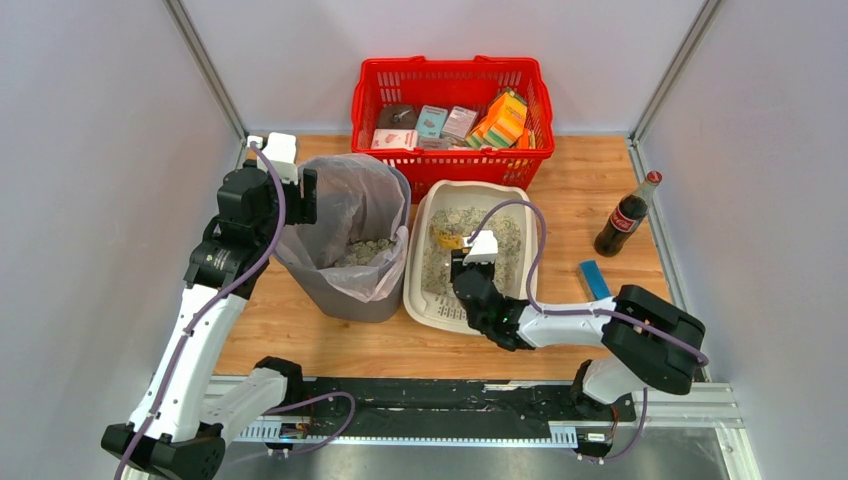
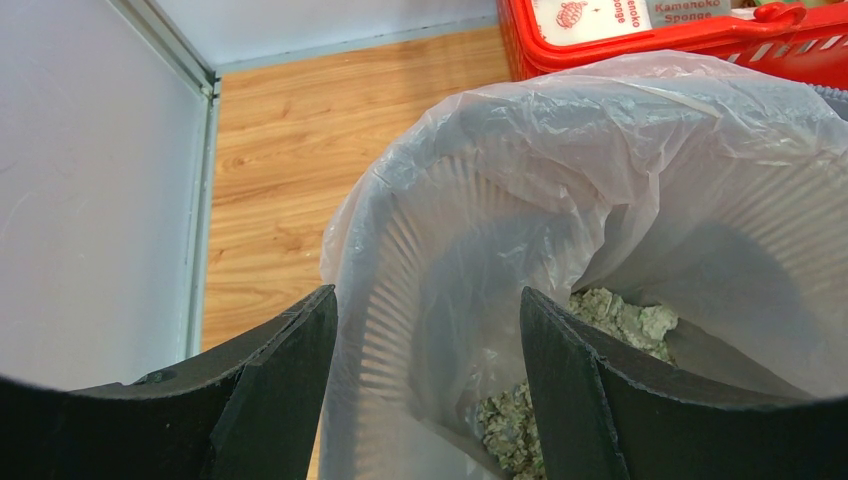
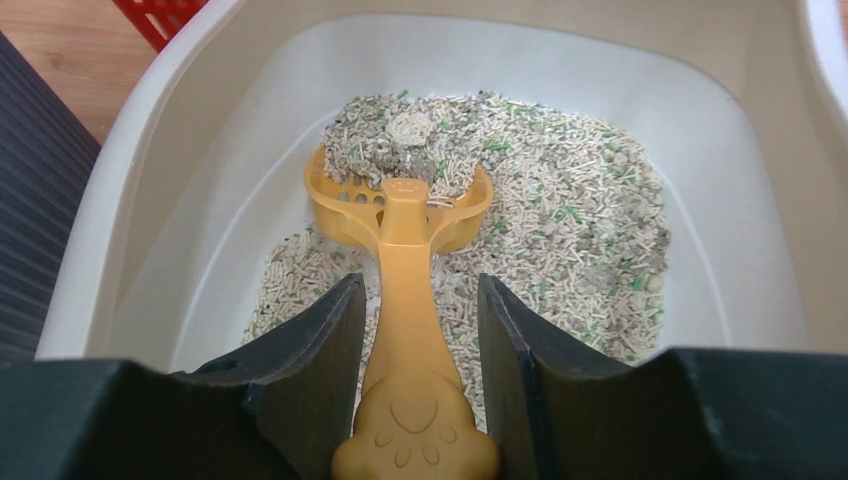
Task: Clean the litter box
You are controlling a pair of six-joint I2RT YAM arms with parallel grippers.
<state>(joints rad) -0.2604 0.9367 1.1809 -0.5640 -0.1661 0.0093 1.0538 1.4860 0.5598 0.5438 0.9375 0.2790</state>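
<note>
Wood-grain tabletop [image 1: 570, 190], grey walls [image 1: 100, 150]. Smooth cream litter box [image 3: 150, 150] holds pellets [image 3: 560, 200]; right gripper [image 3: 420, 292] clamps a yellow plastic scoop [image 3: 400, 215], left gripper [image 2: 428, 300] gapes over the crinkled bagged bin [image 1: 350, 298]

The wooden tabletop [image 1: 330, 340] carries a red basket [image 1: 452, 165] at twelve o'clock, a bagged grey bin [image 1: 345, 295] at nine, the litter box [image 1: 418, 290] centrally, a cola bottle [image 1: 627, 217] at three and a blue block [image 1: 594, 279] at four.

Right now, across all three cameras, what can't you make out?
Top view: the scoop, mostly hidden beneath the right gripper.
Right wrist view: the litter box near end, blocked by gripper fingers.
Left wrist view: the bin bottom, covered by the clear bag and left gripper.
Top view: basket package labels, too small.
</note>
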